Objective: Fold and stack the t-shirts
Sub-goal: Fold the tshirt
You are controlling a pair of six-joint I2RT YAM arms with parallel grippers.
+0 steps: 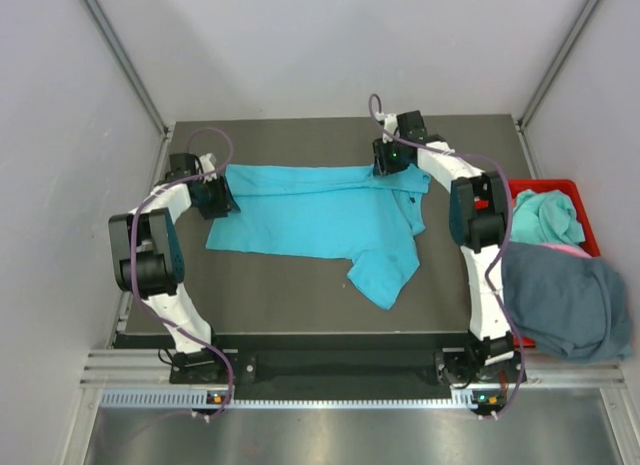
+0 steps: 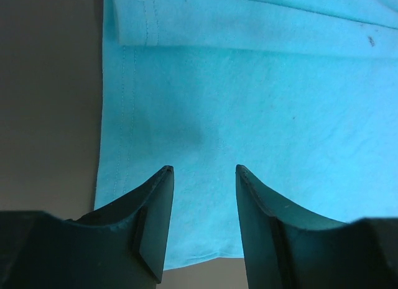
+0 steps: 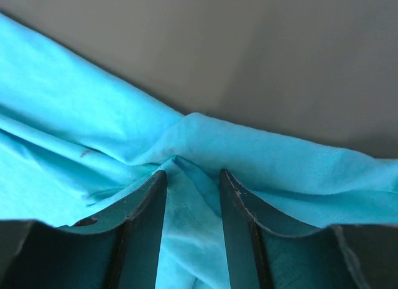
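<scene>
The right end effector [image 3: 193, 177] straddles a fold of turquoise t-shirt [image 1: 320, 220].

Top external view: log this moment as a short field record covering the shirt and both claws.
turquoise shirt: spread on table, one sleeve toward near edge
left claw: open, over shirt's left end
right claw: at shirt's far edge, cloth bunched between fingers; grip unclear
red bin: right of table, holds teal cloth
slate shirt: draped over bin's near end
</scene>
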